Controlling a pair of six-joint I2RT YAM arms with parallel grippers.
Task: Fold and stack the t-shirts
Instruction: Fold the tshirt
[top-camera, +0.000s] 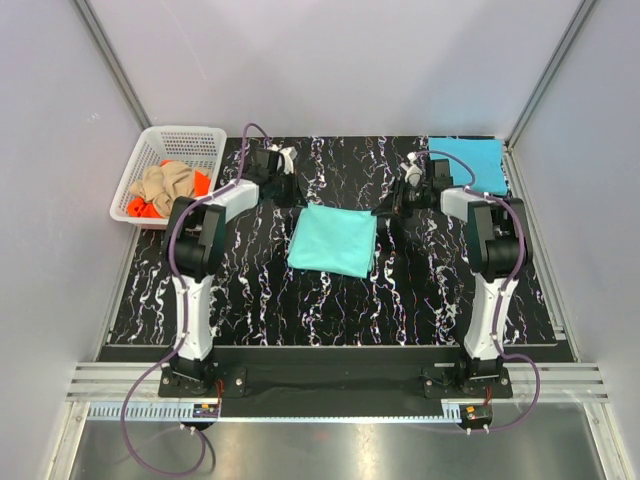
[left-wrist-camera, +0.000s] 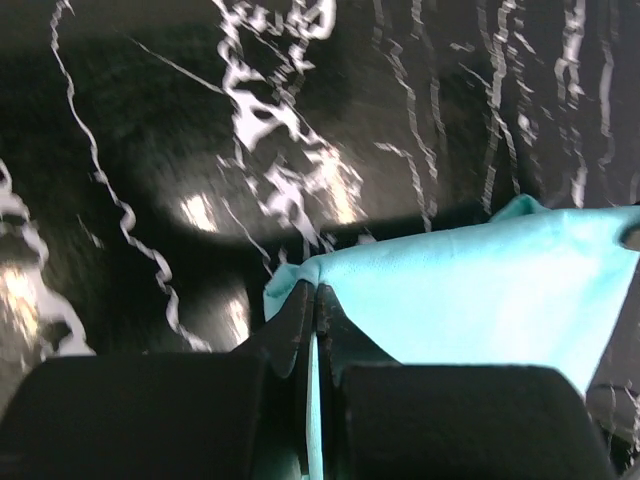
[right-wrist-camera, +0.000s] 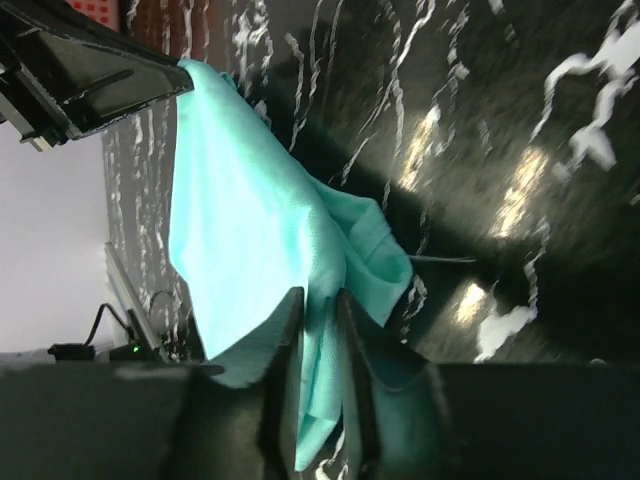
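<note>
T-shirt (top-camera: 333, 240), mint-teal, corner pinched in left tool (left-wrist-camera: 316, 298), right tool (right-wrist-camera: 319, 297) slightly spread around its edge

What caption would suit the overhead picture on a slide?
Left gripper and right gripper meet a folded mint-teal t-shirt; sky-blue t-shirt far right, more shirts in white basket.

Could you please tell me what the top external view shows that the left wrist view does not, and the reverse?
Only the top view shows the white basket of tan and orange shirts, the sky-blue shirt and both arms. Only the left wrist view shows the left gripper shut on a corner of cloth. Both show the mint-teal shirt on the black marbled table.
</note>
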